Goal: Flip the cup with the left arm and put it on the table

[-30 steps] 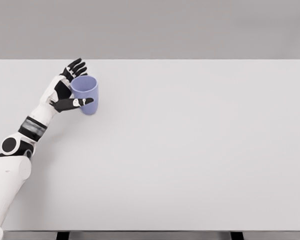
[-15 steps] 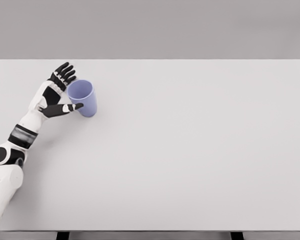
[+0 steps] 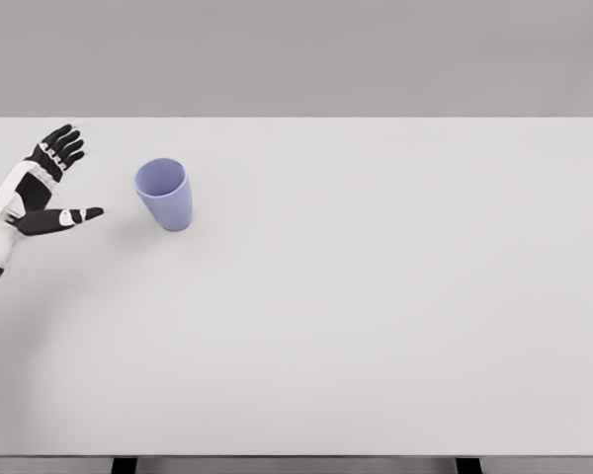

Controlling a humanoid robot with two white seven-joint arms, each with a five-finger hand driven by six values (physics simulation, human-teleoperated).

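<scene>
- A pale blue cup [image 3: 164, 194] stands upright on the white table [image 3: 376, 316], mouth open toward the ceiling, its walls narrowing toward the base.
- The cup sits in the table's far left part, a little in from the far edge and well in from the left edge.
- The robot's left hand [image 3: 35, 188] hovers near the table's left edge, apart from the cup, fingers [image 3: 61, 145] spread and thumb pointing toward it, holding nothing.
- Bare tabletop stretches to the right of the cup and toward the near edge, leaving wide room on those sides.
</scene>
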